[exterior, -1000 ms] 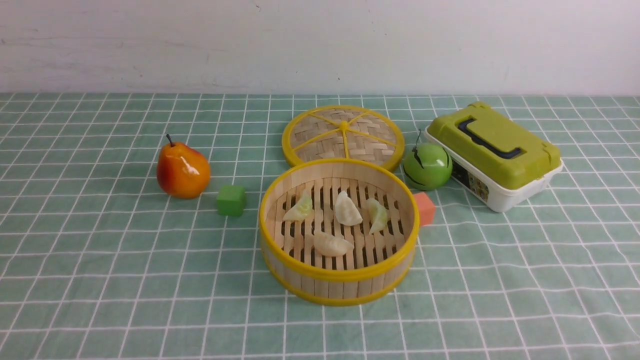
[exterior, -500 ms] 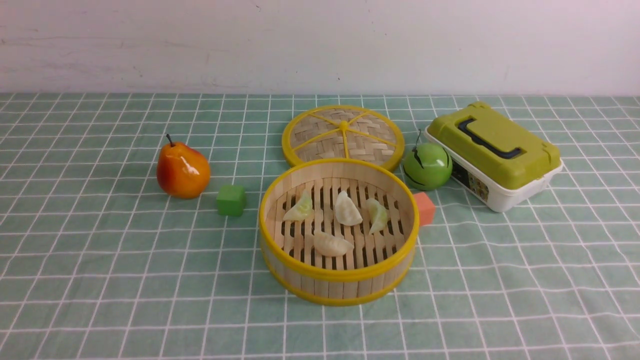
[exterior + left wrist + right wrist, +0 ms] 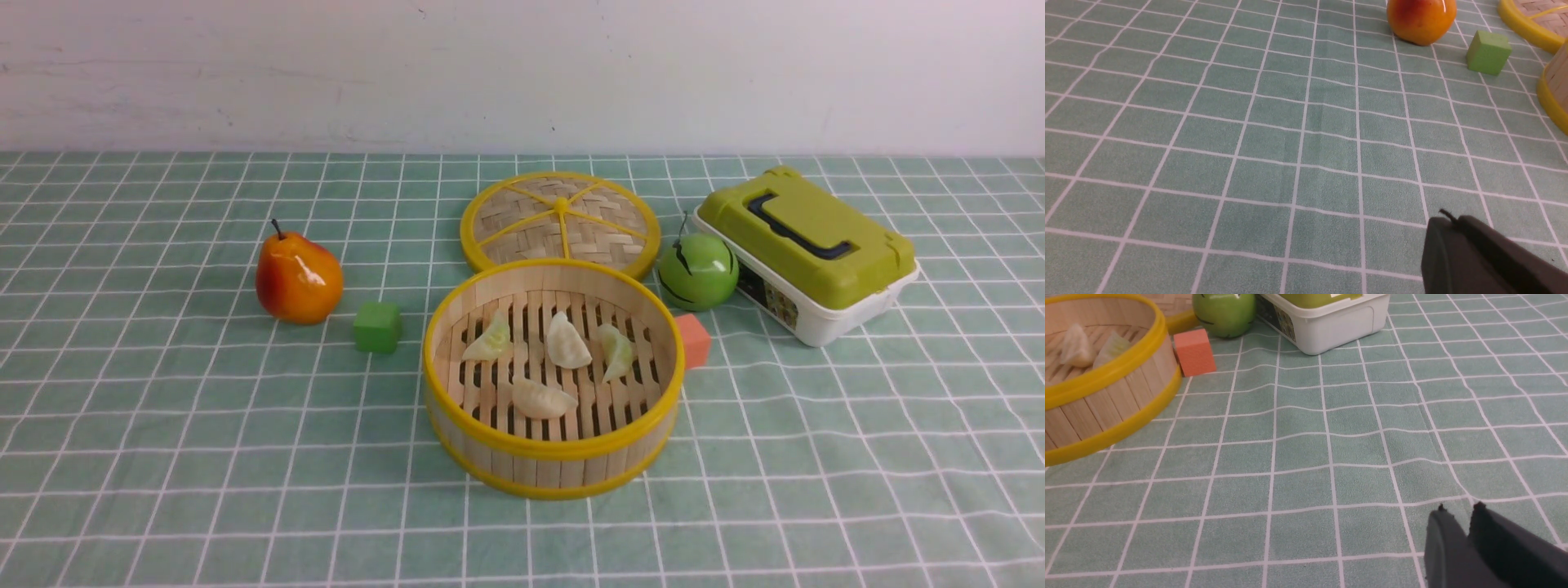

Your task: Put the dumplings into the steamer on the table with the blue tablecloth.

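Reading near to far: left gripper point(image 3: 1447, 222) has its jaws closed and empty, right gripper point(image 3: 1457, 516) has its jaws slightly parted and empty, both low over the blue tablecloth point(image 3: 163, 425). All four dumplings point(image 3: 543, 398) sit inside the steamer point(image 3: 553, 445): one at 6 o'clock, three across the middle. They look light, glossy and likely slippery; pinch across the crescent belly. Right wrist view cuts off most of the basket. Both arms are out of the front view.
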Robot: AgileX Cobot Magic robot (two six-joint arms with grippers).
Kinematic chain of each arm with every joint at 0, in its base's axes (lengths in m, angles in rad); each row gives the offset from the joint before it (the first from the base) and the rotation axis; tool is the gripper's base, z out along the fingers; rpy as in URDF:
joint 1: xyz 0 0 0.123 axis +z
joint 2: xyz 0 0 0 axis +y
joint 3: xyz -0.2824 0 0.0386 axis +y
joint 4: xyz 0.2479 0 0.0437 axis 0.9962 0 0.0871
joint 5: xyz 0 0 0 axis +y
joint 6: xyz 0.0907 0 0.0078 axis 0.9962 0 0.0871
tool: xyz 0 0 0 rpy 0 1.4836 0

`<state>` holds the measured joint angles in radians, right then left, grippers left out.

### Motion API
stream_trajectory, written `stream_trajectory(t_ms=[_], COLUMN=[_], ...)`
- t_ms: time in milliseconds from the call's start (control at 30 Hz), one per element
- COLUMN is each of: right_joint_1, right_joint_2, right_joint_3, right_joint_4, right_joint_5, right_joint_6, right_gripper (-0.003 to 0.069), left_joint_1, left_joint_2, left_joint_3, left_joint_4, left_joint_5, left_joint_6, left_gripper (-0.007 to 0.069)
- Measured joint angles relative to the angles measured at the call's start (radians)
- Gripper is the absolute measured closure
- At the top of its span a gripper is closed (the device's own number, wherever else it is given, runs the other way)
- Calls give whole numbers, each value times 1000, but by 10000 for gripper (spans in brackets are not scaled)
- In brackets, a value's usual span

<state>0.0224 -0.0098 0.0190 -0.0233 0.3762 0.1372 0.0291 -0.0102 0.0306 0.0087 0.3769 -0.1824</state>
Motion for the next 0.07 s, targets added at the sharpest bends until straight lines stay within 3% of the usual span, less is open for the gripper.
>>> stream_trajectory(t_ms=[67], right_joint_1=[0], right_joint_2=[0], right_joint_3=[0], right_joint_4=[0], right_joint_5=[0], right_joint_6=[0], right_gripper=[561], left_joint_1=[0], left_joint_2=[0], left_joint_3=[0], left_joint_4=[0], left_joint_5=[0], left_joint_6=[0], left_gripper=[628])
